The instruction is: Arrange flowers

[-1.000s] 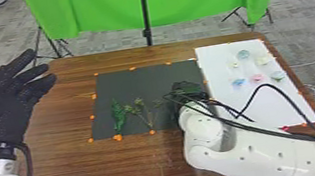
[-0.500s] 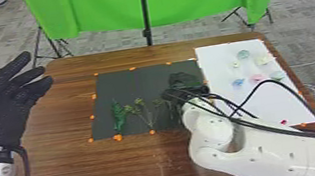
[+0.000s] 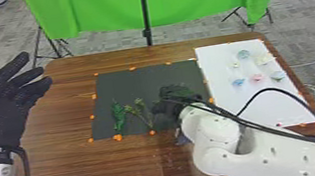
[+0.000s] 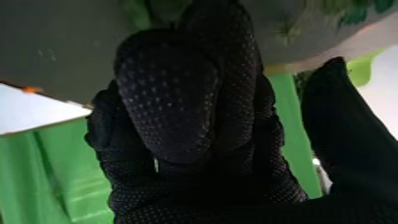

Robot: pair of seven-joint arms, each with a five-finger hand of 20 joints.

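- The left hand is raised beyond the desk's left edge, fingers extended and slightly apart, well apart from the right hand.
- The right hand is over the right part of the black rectangular sheet on the brown wooden desk; whether it is wide, narrow or holding something, I cannot tell.
- To that hand's left, near it, a thin branching green sprig; just beyond, a fuller dark green leafy sprig.
- To its right, on the white rectangular sheet, small pale blue, pink and cream flower heads.
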